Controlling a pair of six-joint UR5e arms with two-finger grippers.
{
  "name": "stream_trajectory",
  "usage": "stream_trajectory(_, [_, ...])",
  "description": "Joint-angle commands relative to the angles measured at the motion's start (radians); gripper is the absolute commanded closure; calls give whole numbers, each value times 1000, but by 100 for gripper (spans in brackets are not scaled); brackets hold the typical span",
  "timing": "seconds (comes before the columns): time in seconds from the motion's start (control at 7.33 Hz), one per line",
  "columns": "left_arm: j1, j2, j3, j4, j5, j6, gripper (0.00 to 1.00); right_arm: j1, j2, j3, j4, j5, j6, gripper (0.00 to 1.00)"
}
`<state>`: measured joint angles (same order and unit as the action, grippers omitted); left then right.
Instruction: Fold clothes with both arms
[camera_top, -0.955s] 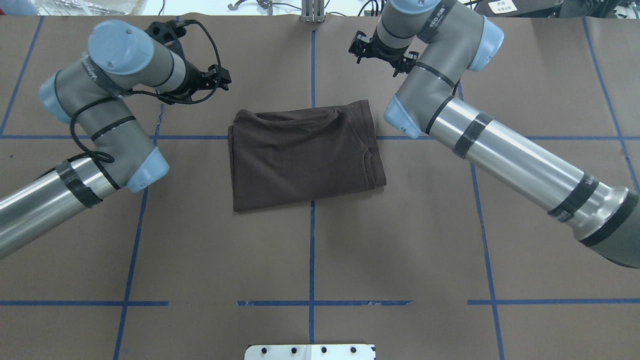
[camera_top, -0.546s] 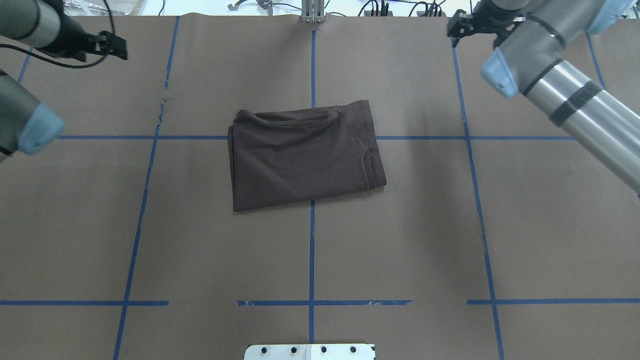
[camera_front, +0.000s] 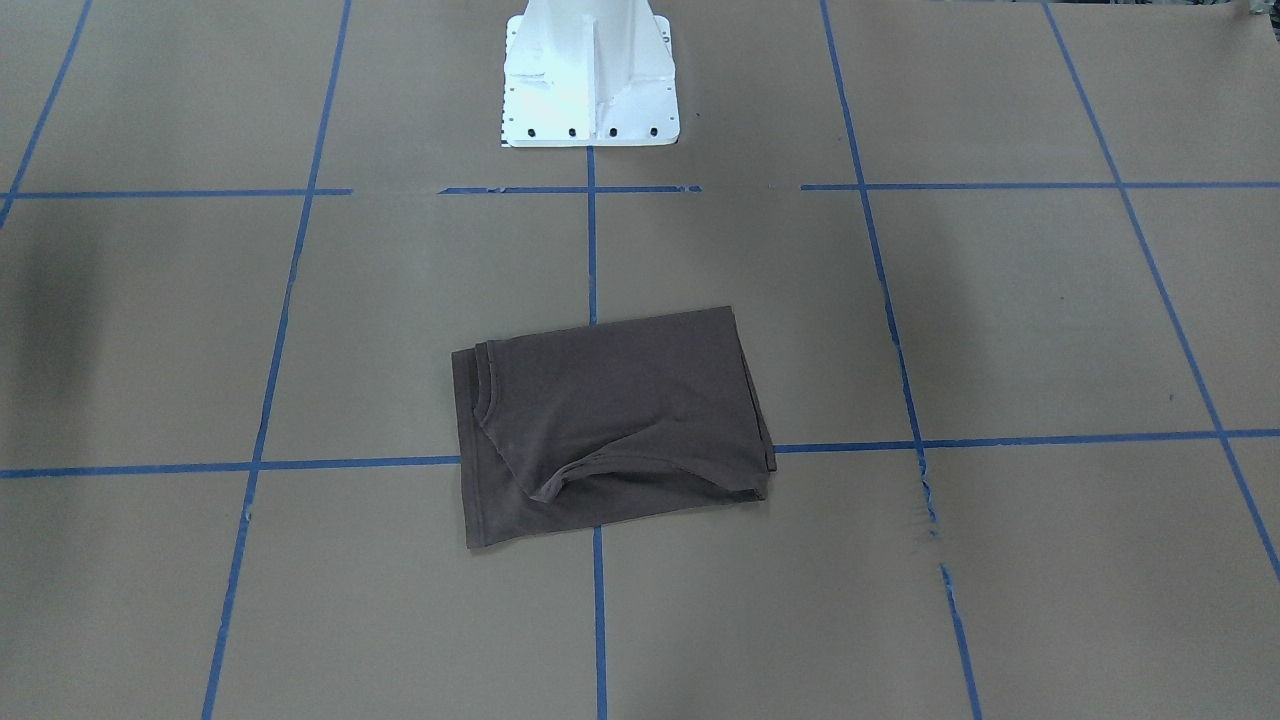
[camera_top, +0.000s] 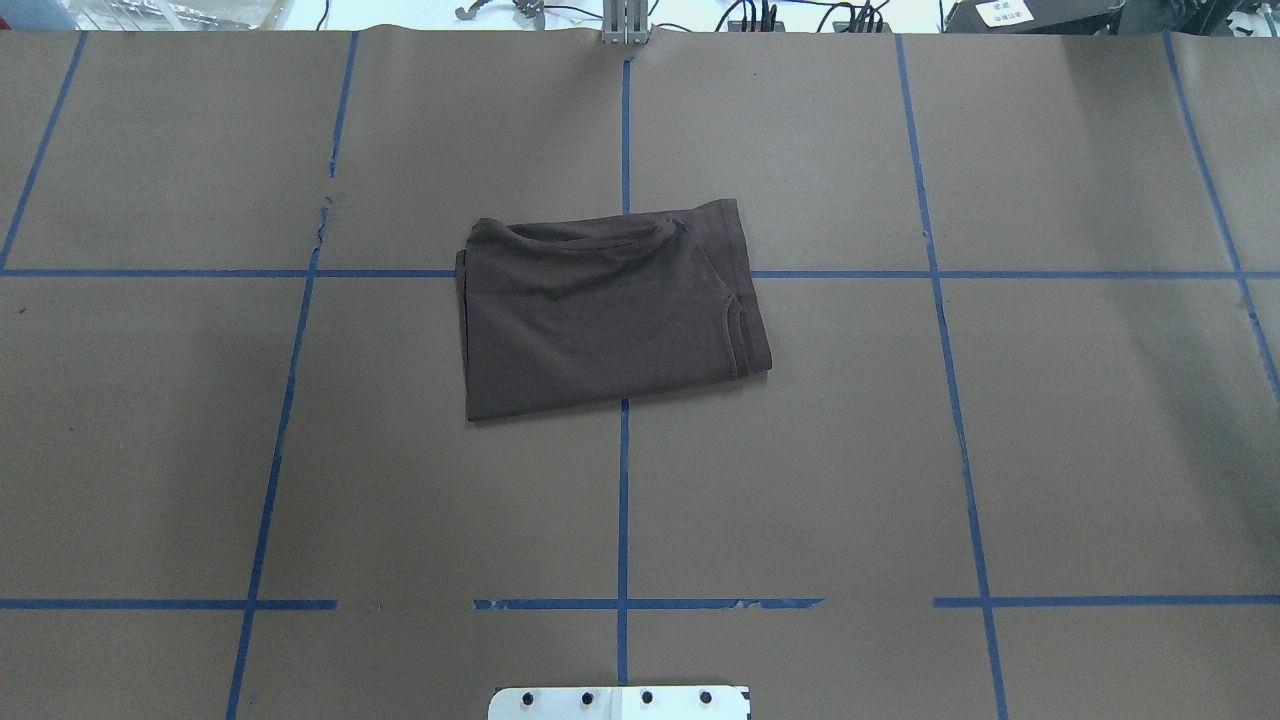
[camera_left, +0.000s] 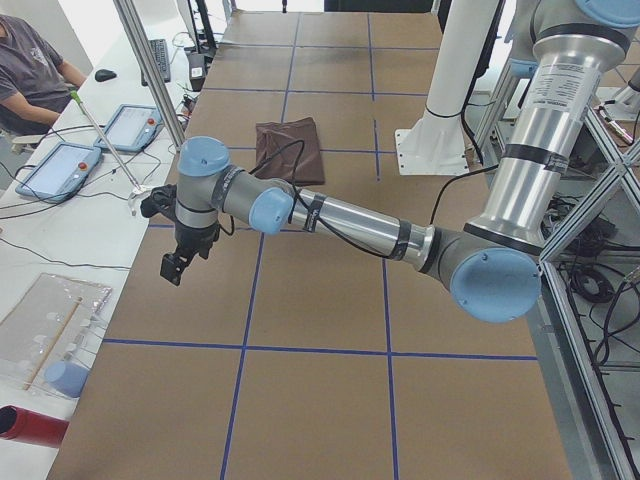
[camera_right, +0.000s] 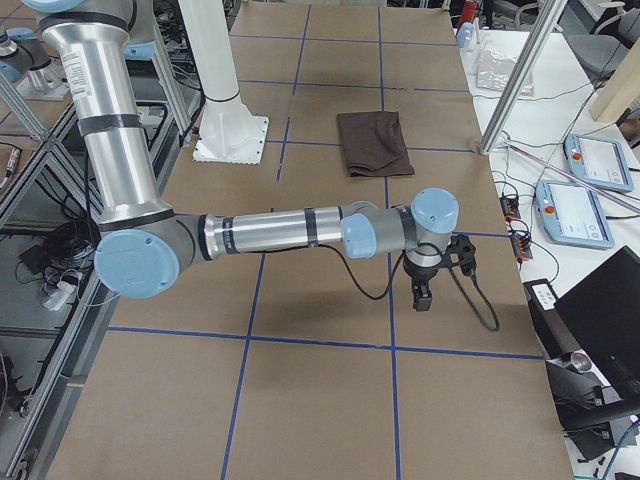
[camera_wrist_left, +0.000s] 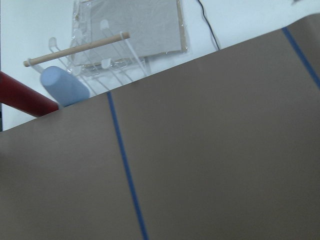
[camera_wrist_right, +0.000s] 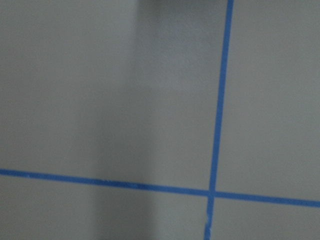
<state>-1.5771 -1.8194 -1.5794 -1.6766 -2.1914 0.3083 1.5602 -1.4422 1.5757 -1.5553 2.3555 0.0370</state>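
Near the middle of the worktop, the front-facing view shows the dark brown T-shirt folded into a compact rectangle. A raised ridge of cloth runs along its side away from the white pedestal. No arm shows.

Overhead, the T-shirt lies alone across a crossing of blue tape, with layered hems stacked along one short side. Again no arm is in frame.

From the exterior left view, the left arm reaches toward the worktop's end on the robot's left. The left gripper hangs pointing down, well apart from the T-shirt; I cannot tell how its jaws stand.

The exterior right view mirrors this. The right arm holds the right gripper pointing down near the opposite end, far from the T-shirt, and its jaws cannot be read either.

The left wrist view has bare worktop, tape and, past the edge, a red cylinder — no fingers. The right wrist view has paper and tape only.

Folding looks done, or nearly, and the step seems to be parking the arms. Done well, that means keeping both grippers high and outside the cloth's outline — nothing should snag the top layer.
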Motion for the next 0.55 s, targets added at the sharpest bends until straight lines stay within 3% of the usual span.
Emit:
stream_trajectory(0.0, [-49,122,-18,-4,-102,157,0,119,-203,225,-173,-2,-95,0])
stream_trajectory(0.14, [-49,179,4,-34,-23,155,0,112,-220,215,-169,-5,-109,0])
stream_trajectory(0.27, [-47,184,80,-70,13,149,0,107,-225,219,-167,13,-108,0])
stream_trajectory(0.41, [-49,193,88,-68,13,146,0,107,-228,213,-170,24,-98,0])
